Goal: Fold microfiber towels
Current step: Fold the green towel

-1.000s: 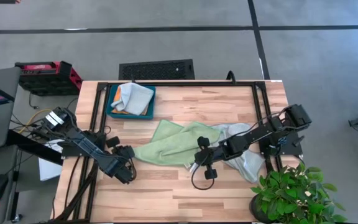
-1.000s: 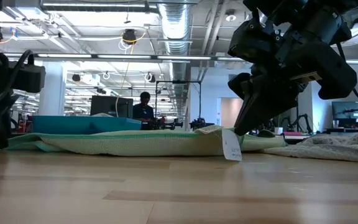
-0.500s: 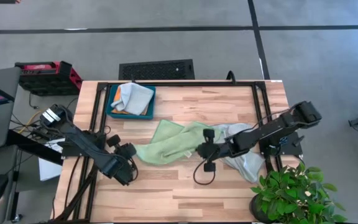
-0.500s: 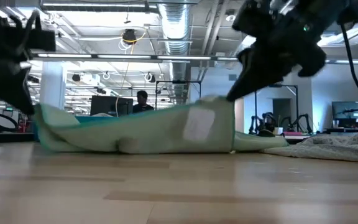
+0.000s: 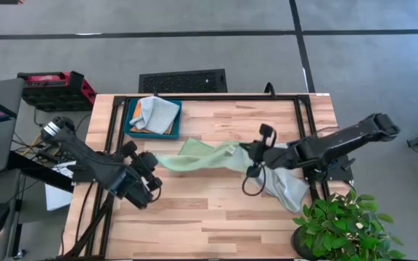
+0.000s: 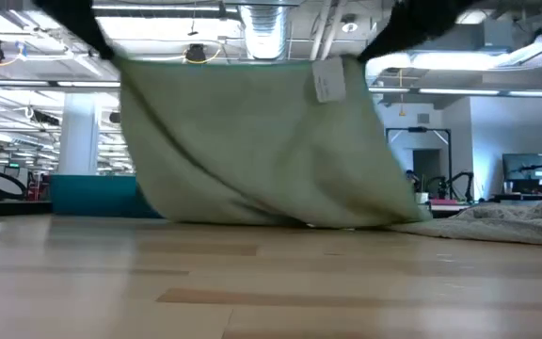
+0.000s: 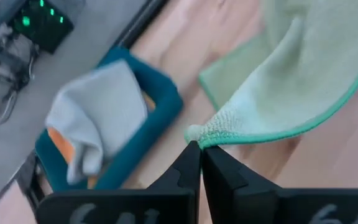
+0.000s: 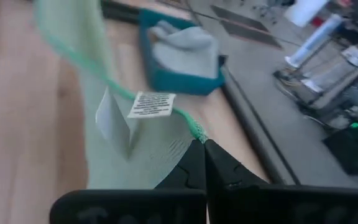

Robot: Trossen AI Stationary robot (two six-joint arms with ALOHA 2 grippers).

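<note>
The light green towel (image 5: pixel 194 156) is spread as a sheet between my two grippers, and its white tag (image 6: pixel 326 83) hangs near the top corner on the right arm's side. My left gripper (image 5: pixel 154 161) is shut on one top corner. My right gripper (image 5: pixel 247 153) is shut on the other. A pale grey towel (image 5: pixel 285 185) lies crumpled on the table under the right arm. Another grey towel (image 5: pixel 157 112) lies over an orange one (image 7: pixel 59 140) in the teal tray (image 5: pixel 130 123). My left gripper pinches a top corner of the green towel (image 7: pixel 197 132) between its two fingers. The towel hangs below, with its top edge drawn straight toward the other gripper and its lower part (image 6: pixel 280 218) on the table. My right gripper pinches the green hemmed edge at the towel's other top corner (image 8: pixel 195 130), just beside the tag (image 8: pixel 151 104), between its two fingers. The towel hangs away below the fingers, its bottom resting on the table.
The teal tray stands at the table's far left. A potted plant (image 5: pixel 339 225) stands at the near right corner. Black rails (image 5: pixel 209 97) run along the table's far and side edges. Bare wood (image 5: pixel 194 217) lies along the near side.
Both grippers have risen, and the right one has also gone toward the table's far edge. The left has taken hold of the green towel's corner. The towel, which lay flat and rumpled, now hangs stretched between them with only its lower part on the table.
</note>
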